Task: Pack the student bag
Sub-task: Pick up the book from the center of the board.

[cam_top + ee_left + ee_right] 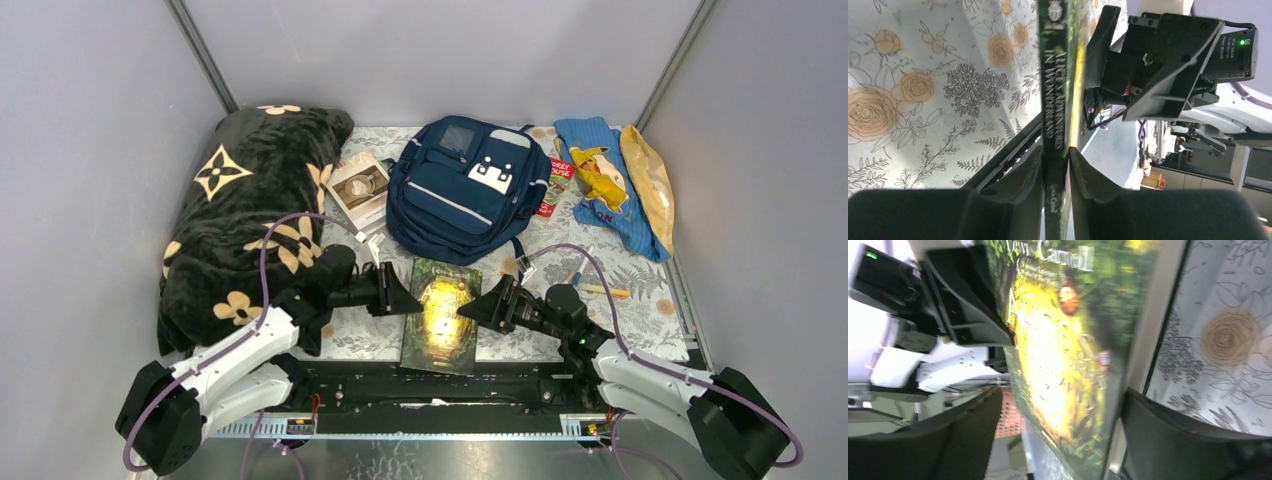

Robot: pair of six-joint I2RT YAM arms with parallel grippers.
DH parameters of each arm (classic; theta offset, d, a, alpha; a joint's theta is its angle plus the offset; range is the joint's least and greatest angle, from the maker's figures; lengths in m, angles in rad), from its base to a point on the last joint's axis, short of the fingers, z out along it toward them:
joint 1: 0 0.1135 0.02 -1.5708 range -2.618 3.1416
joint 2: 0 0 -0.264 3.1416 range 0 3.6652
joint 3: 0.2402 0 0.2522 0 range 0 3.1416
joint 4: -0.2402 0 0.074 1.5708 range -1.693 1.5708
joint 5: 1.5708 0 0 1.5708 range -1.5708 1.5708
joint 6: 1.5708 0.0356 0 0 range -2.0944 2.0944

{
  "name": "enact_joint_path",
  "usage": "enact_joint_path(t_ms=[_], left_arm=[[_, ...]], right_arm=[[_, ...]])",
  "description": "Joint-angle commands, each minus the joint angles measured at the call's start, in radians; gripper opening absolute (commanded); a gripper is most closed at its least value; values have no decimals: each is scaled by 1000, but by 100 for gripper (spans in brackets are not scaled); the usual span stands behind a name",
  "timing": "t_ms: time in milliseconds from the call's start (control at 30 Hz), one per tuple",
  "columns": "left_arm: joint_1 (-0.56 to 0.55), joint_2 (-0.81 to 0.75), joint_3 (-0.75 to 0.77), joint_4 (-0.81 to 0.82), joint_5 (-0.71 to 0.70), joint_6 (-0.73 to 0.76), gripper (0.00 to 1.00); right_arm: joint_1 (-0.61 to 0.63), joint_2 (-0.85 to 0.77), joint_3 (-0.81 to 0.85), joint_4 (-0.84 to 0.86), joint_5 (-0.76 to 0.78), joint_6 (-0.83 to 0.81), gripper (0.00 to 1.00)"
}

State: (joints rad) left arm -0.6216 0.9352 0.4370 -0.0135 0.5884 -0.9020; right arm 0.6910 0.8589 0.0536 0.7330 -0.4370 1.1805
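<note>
The navy student bag [465, 190] lies at the back middle of the table, front pocket up and closed. A green and yellow book, "Alice's Adventures in Wonderland" [441, 315], lies in front of it between my two grippers. My left gripper [400, 297] is shut on the book's spine [1055, 90], one finger [1018, 175] on each side. My right gripper [480, 308] is open at the book's opposite edge. In the right wrist view the cover [1063, 340] slants between its wide-apart fingers [1153, 425].
A black blanket with tan flowers [250, 220] fills the left side. A white box [360, 190] lies left of the bag, a red packet [555, 185] right of it. A light-blue cloth [605, 185], a yellow pouch [650, 180] and pens [600, 288] lie at the right.
</note>
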Motion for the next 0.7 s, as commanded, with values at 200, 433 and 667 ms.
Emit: enact_joint_path(t_ms=[200,433,667], left_arm=[[1,-3,220,-194,-55,139,0],[7,10,281,-194,8,172,0],[58,13,267,-166,88,156,0]], right_arm=[[10,-215,277,-673,176,-363,100],[7,-193,295,-635,151,-381,100],[-21,-188,259,-546,101,-369,100]])
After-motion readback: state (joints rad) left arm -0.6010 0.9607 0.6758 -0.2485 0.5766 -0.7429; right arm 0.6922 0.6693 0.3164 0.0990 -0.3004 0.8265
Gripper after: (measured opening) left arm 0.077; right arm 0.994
